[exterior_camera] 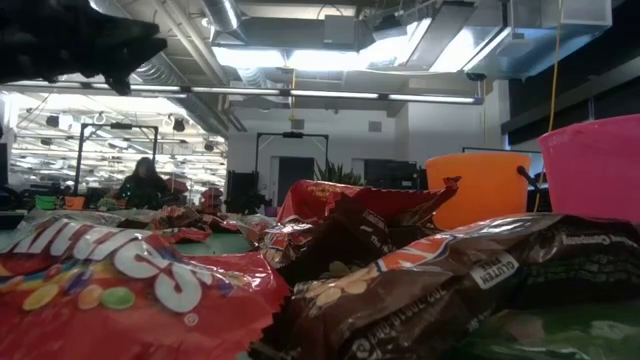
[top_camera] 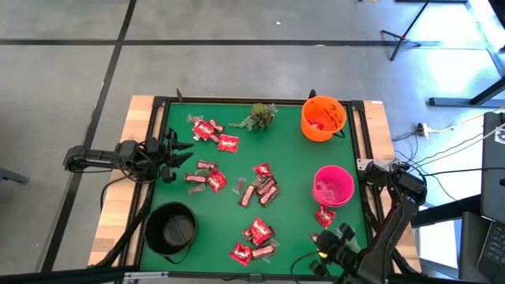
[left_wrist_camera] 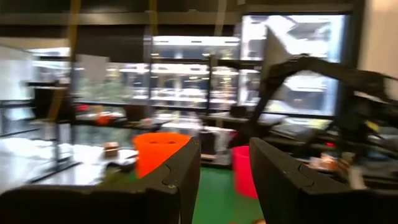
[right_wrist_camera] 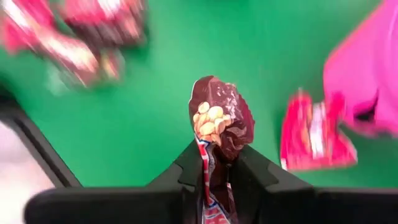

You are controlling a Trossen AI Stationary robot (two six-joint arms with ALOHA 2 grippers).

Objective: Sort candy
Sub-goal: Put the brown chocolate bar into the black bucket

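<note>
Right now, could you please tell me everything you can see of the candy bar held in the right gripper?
The candy bar is a small dark brown packet in glossy wrapping, printed with a picture of peanuts, with a strip of red, white and blue print lower down. It stands on end, pinched between the fingers of the right gripper, which close on its lower part while its upper end sticks out free. It hangs above the green mat, near the pink bowl. Nothing else touches it.

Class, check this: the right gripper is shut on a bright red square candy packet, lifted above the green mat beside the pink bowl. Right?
Not quite. The right gripper is shut on a dark brown candy bar with a peanut picture, not a red packet, as the right wrist view shows. The green mat and the pink bowl are as stated.
</note>
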